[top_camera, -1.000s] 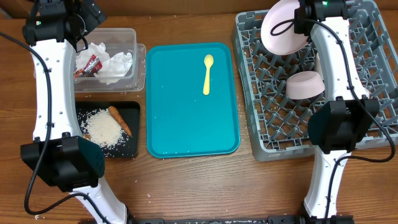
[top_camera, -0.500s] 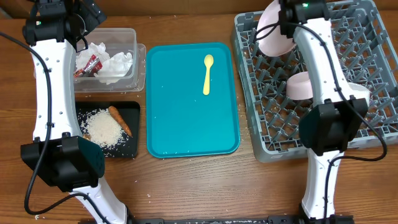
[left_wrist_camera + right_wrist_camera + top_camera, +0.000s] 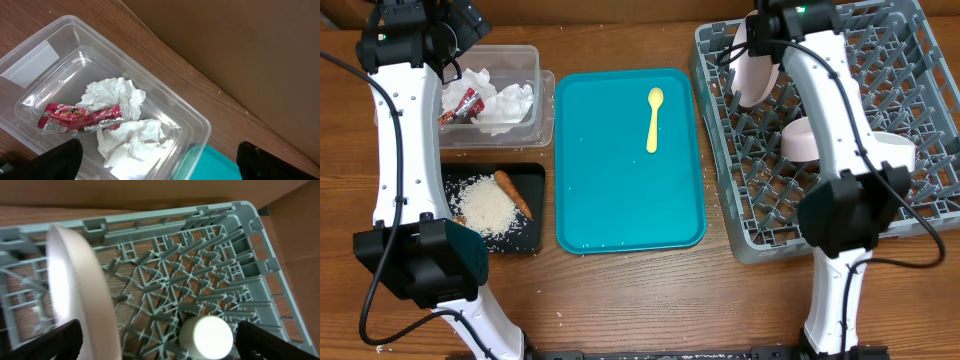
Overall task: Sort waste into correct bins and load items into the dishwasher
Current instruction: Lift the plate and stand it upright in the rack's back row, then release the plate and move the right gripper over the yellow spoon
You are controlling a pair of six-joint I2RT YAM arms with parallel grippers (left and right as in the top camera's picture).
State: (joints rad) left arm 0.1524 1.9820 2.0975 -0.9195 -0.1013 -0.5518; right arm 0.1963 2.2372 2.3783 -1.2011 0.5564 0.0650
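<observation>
Overhead: right arm (image 3: 830,110) covers part of plate (image 3: 752,80).

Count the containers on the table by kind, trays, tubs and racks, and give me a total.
Trays: 2 (black tray, teal tray)
Tub: 1
Rack: 1
Total: 4

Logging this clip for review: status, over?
Left end effector open over clear plastic tub, right end effector open. Round light pink plate on edge in grey peg rack. Yellow plastic spoon alone on teal tray, not yet loaded.
</observation>
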